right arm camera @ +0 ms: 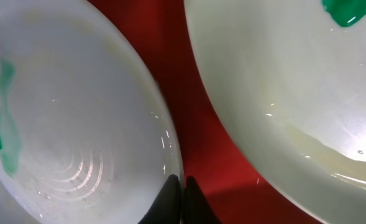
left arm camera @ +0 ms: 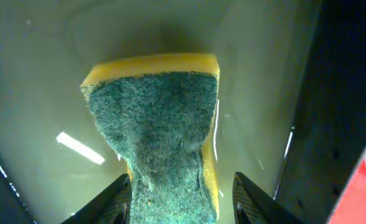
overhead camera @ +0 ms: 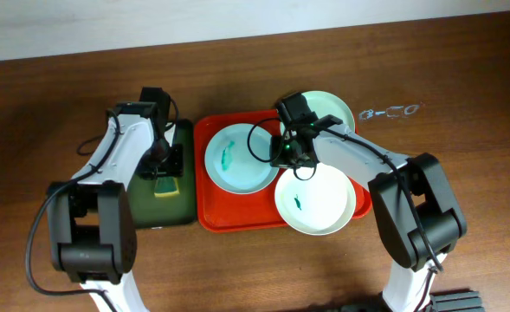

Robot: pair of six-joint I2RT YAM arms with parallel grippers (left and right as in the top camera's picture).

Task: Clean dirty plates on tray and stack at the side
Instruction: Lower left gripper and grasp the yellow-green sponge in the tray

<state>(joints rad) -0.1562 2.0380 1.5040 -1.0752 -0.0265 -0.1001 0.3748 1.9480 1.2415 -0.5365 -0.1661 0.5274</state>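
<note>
The red-orange tray (overhead camera: 204, 208) sits mid-table. One plate (overhead camera: 233, 165) with a green smear lies on its left half. A second smeared plate (overhead camera: 317, 204) rests at its front right. A third plate (overhead camera: 334, 107) overhangs the back right corner, partly hidden by the right arm. My right gripper (overhead camera: 282, 159) is shut on the right rim of the left plate (right arm camera: 77, 124), one finger inside and one over the tray (right arm camera: 201, 137). The second plate (right arm camera: 282, 81) lies just beside. My left gripper (left arm camera: 181, 186) stands open astride a yellow-and-green sponge (left arm camera: 155, 124); the right finger is clear of it.
A dark green tray (overhead camera: 146, 204) lies left of the red one, touching it, with the sponge (overhead camera: 166, 187) in it under the left gripper (overhead camera: 166, 165). A small clear object (overhead camera: 391, 112) lies on the wooden table at the back right.
</note>
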